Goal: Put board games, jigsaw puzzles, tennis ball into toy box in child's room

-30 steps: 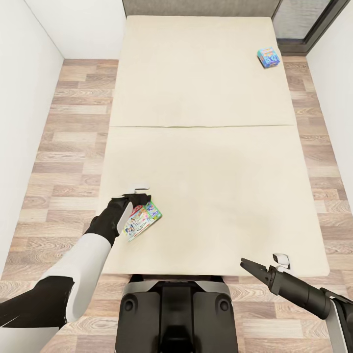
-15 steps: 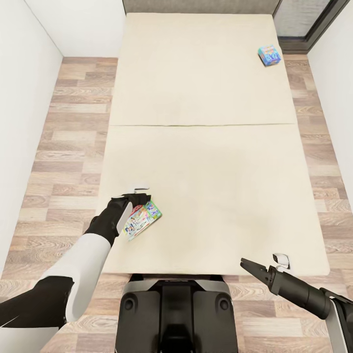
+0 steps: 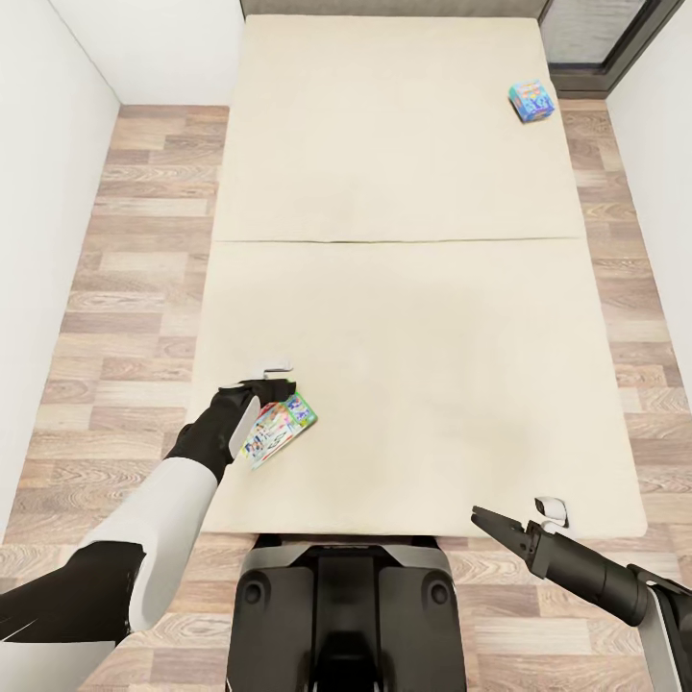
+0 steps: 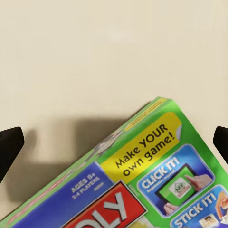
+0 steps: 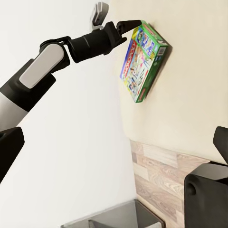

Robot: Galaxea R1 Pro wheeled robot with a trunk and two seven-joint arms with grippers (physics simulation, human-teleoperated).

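Note:
A green board game (image 3: pixel 279 430) with blue, red and white print lies flat on the near left part of the bed (image 3: pixel 413 317). My left gripper (image 3: pixel 277 389) stands open just over that box's far edge; in the left wrist view its dark fingertips (image 4: pixel 9 145) sit wide apart with the box (image 4: pixel 142 190) between and below them. The right wrist view sees the same box (image 5: pixel 145 61) with the left gripper (image 5: pixel 128 23) at its corner. A blue board game (image 3: pixel 531 101) lies at the bed's far right corner. My right gripper (image 3: pixel 485 522) hangs open and empty off the bed's near right edge.
Wood-plank floor (image 3: pixel 135 288) runs along both sides of the bed. A white wall (image 3: pixel 38 192) closes the left side and a dark-framed window or door (image 3: pixel 596 48) stands at the far right. My own base (image 3: pixel 346 605) is against the bed's near edge.
The whole picture has slid slightly, the bed sitting a little higher in view, so the camera moved. Both arms and the two game boxes keep their places.

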